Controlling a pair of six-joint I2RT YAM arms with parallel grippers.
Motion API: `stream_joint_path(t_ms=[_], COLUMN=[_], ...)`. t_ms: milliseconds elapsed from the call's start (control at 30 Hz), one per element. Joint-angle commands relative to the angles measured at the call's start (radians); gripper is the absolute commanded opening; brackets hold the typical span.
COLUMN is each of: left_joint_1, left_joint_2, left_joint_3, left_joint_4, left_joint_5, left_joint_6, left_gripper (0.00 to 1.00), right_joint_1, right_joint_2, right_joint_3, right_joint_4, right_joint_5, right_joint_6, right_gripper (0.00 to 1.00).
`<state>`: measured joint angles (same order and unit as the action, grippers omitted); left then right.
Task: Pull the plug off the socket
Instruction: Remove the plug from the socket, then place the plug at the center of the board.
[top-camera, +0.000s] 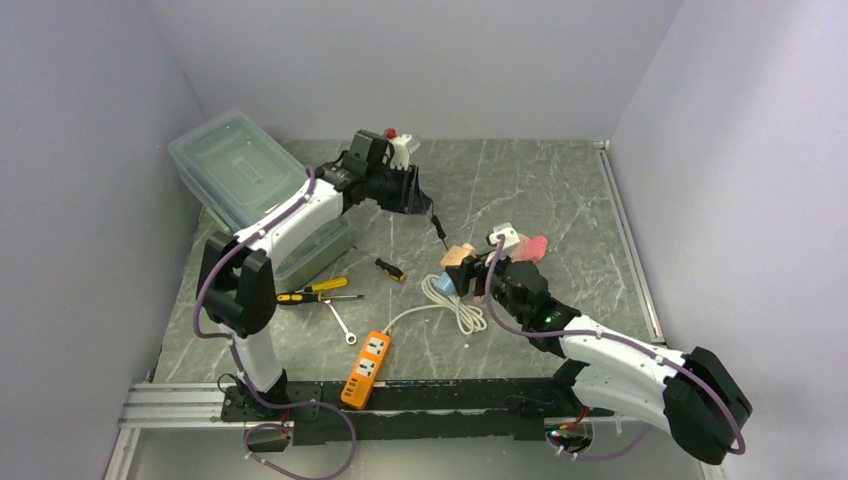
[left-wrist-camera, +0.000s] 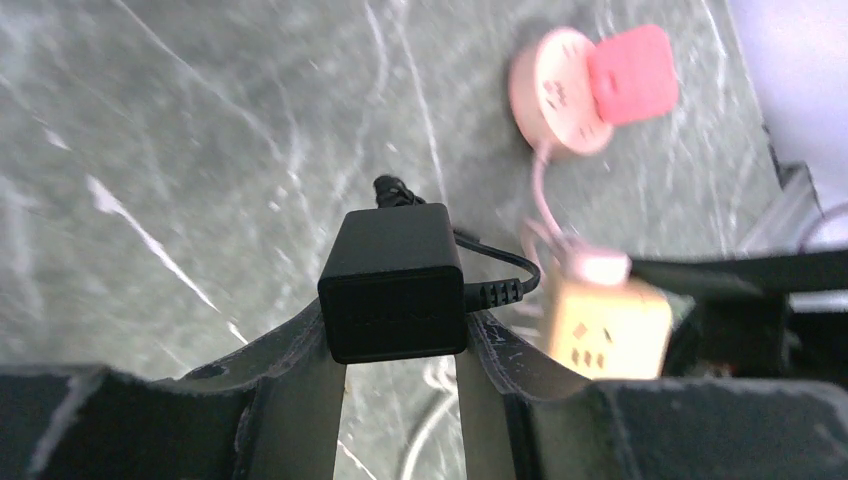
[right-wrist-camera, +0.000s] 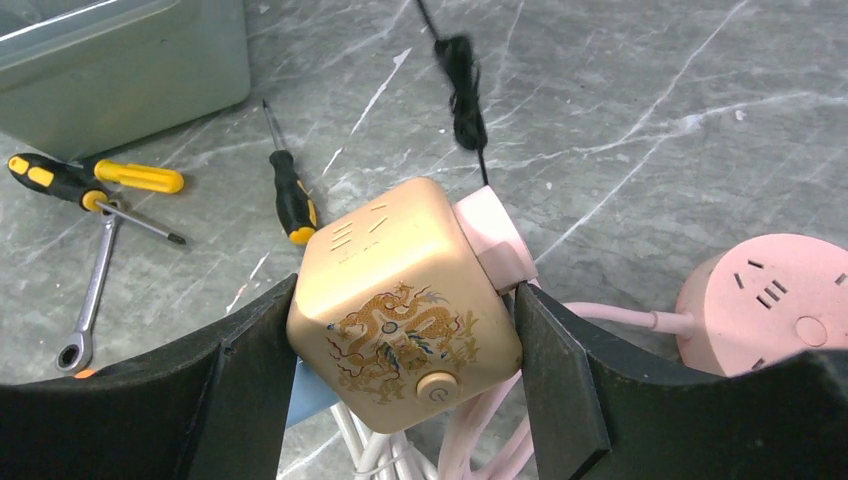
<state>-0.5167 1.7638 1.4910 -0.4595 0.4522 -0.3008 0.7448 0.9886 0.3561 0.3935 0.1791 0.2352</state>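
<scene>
- We see the left gripper (left-wrist-camera: 396, 325) with its jaws drawn narrow onto the black plug (left-wrist-camera: 393, 283), one finger against each side.
- The plug is up off the table (top-camera: 540, 190), apart from the cube socket (right-wrist-camera: 400, 300), and its black cord (right-wrist-camera: 462, 90) dangles behind the cube.
- The right gripper (right-wrist-camera: 405, 335) has its jaws wide, clamped on both sides of the yellow cube socket.
- A pink plug (right-wrist-camera: 490, 240) sits in the cube's far face.
- We find a round pink socket (right-wrist-camera: 770, 300) just to the right.
- Farther left lie a small screwdriver (right-wrist-camera: 290, 205), a wrench (right-wrist-camera: 90, 290), an orange power strip (top-camera: 367, 368) and a clear bin (top-camera: 240, 170).
</scene>
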Motion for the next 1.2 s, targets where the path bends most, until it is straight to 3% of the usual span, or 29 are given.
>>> stream_joint_path(t_ms=[0, 133, 467, 667, 967, 1167], left_joint_1=[0.027, 0.039, 0.023, 0.0, 0.0, 0.0], left_joint_2=[0.079, 0.119, 0.231, 0.273, 0.308, 0.307], left_joint_3=[0.135, 0.127, 0.127, 0.148, 0.162, 0.164], left_joint_4=[-0.048, -0.057, -0.09, -0.134, -0.153, -0.156], left_joint_5=[-0.219, -0.316, -0.277, -0.331, -0.324, -0.322], left_joint_6=[0.019, 0.051, 0.106, 0.133, 0.126, 0.117], left_gripper=[0.0, 0.0, 0.01, 0.14, 0.47, 0.58], right_joint_1=[-0.004, -0.005, -0.005, -0.006, -0.005, -0.005], right_joint_2=[-0.085, -0.113, -0.072, -0.071, -0.057, -0.06], right_joint_3=[0.004, -0.012, 0.009, 0.01, 0.018, 0.016], right_joint_4=[0.164, 0.164, 0.153, 0.151, 0.146, 0.146], right_joint_5=[0.073, 0.114, 0.106, 0.108, 0.105, 0.103], right_joint_6=[-0.018, -0.019, -0.016, -0.015, -0.014, -0.014], right_gripper=[0.0, 0.0, 0.0, 0.0, 0.0, 0.0])
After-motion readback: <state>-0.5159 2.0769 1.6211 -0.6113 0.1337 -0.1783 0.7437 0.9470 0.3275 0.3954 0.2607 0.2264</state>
